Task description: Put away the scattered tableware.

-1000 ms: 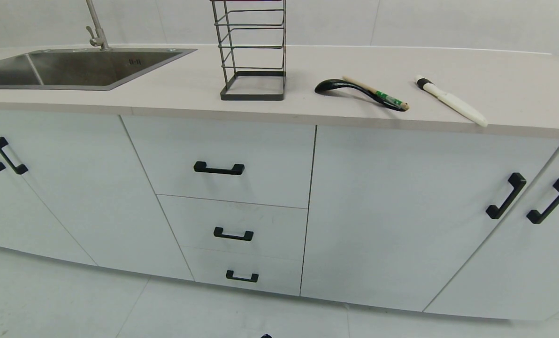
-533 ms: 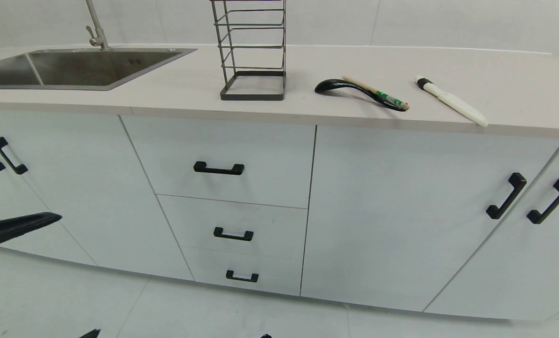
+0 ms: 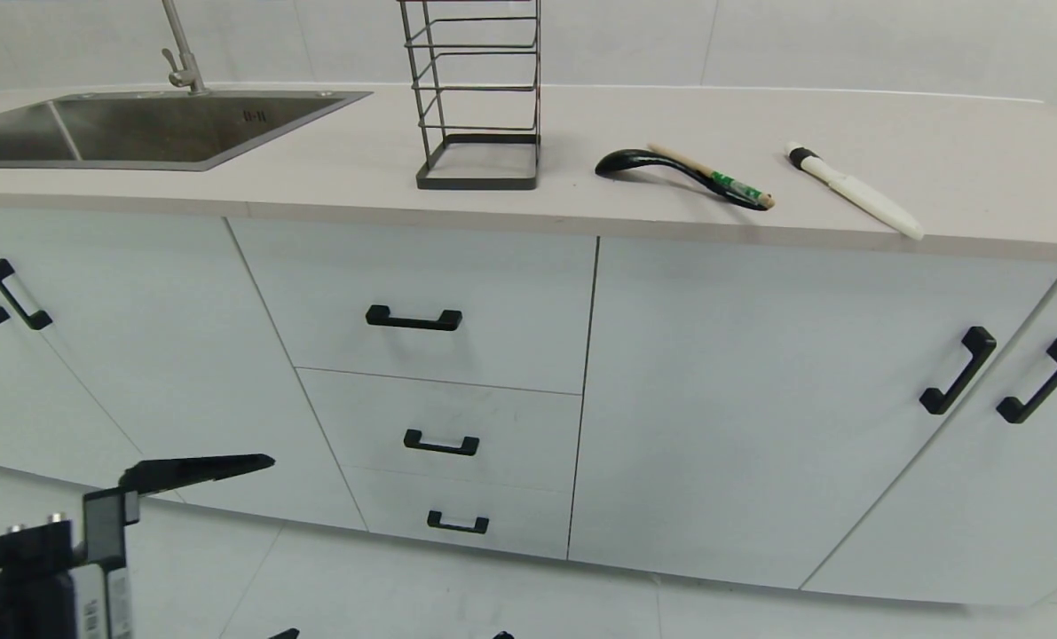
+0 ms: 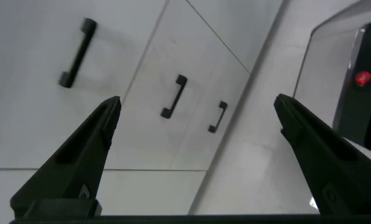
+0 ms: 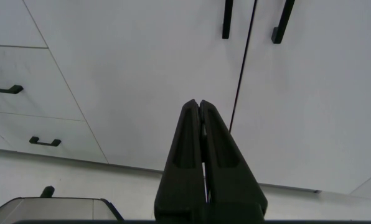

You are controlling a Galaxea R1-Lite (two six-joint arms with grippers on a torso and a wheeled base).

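Wire rack beside black spoon, sink leftward

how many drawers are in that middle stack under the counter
3: top drawer just under the counter, middle drawer below it, bottom drawer nearest the floor.

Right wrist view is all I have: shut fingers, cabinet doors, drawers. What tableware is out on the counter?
Observer: The head view shows a black spoon with wooden chopsticks lying across or against its handle, on the countertop to the right of the wire rack.
Operator: Anything else up there?
Observer: A white knife lies apart from them, farther to the robot's right, near the front edge.
Operator: And the other arm?
Observer: The left gripper is open and empty, low at the robot's left.
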